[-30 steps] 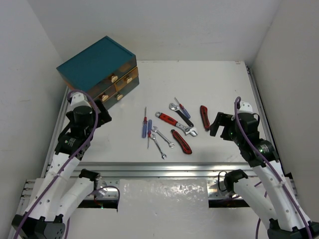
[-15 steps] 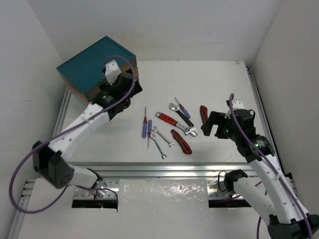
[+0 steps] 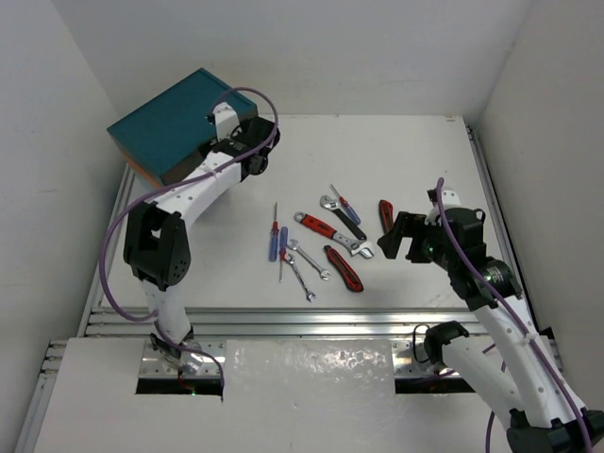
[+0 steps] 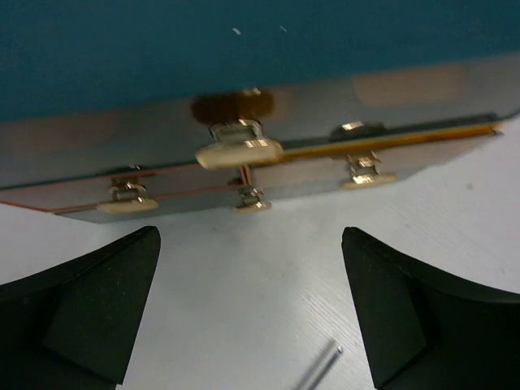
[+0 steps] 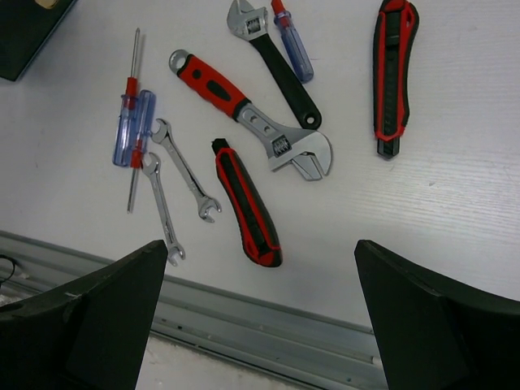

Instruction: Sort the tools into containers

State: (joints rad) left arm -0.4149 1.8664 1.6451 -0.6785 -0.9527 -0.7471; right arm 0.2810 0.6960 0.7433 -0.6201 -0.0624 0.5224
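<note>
Tools (image 5: 215, 85) all lie loose on the counter (image 5: 455, 203) beneath my right pincer (image 5: 260, 292), jaws apart, nothing held. Left pincer (image 4: 252, 276), also apart, faces the cabinet (image 3: 165, 118); its drawer knobs (image 4: 238, 153) sit just ahead. I judge drawer-opening is in hand. Next: centre on one knob, close, pull straight. No brand or writing is legible.

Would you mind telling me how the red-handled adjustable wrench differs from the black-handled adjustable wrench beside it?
The red-handled adjustable wrench has a red grip; the black-handled adjustable wrench has an all-black grip. The red-handled one looks longer, with a bigger head, than the black-handled one. In the right wrist view the red-handled one's jaws point lower right; the black-handled one's point upper left. Both lie flat on the white table, silver-headed.
</note>
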